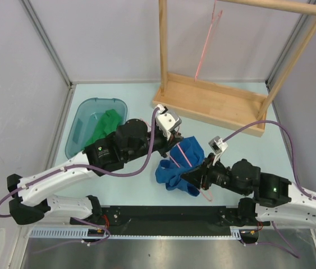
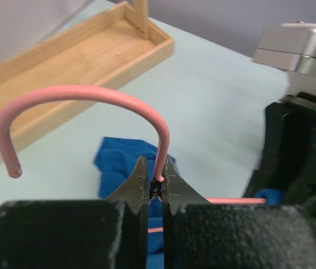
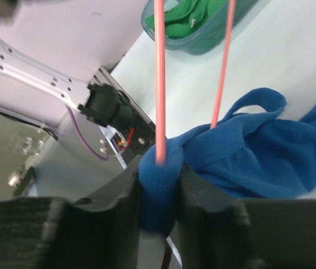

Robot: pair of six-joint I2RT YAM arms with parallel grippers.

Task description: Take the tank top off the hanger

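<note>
A blue tank top point(image 1: 179, 165) hangs bunched above the table between the arms, still threaded on a pink wire hanger point(image 1: 184, 157). My left gripper point(image 1: 173, 136) is shut on the hanger's neck just below the hook; the left wrist view shows the pink hook point(image 2: 85, 94) arching above the jaws and the blue cloth point(image 2: 118, 159) behind. My right gripper point(image 1: 194, 178) is opening around a fold of the tank top point(image 3: 163, 185) with a hanger wire point(image 3: 159, 78) running into it, and the rest of the cloth point(image 3: 270, 151) spreads to the right.
A wooden rack point(image 1: 214, 100) with a rail stands at the back, another pink hanger point(image 1: 207, 39) hanging from it. A teal bin point(image 1: 82, 126) holding green cloth point(image 1: 106, 124) sits at the left. The rack's wooden base point(image 2: 62, 67) is close behind the left gripper.
</note>
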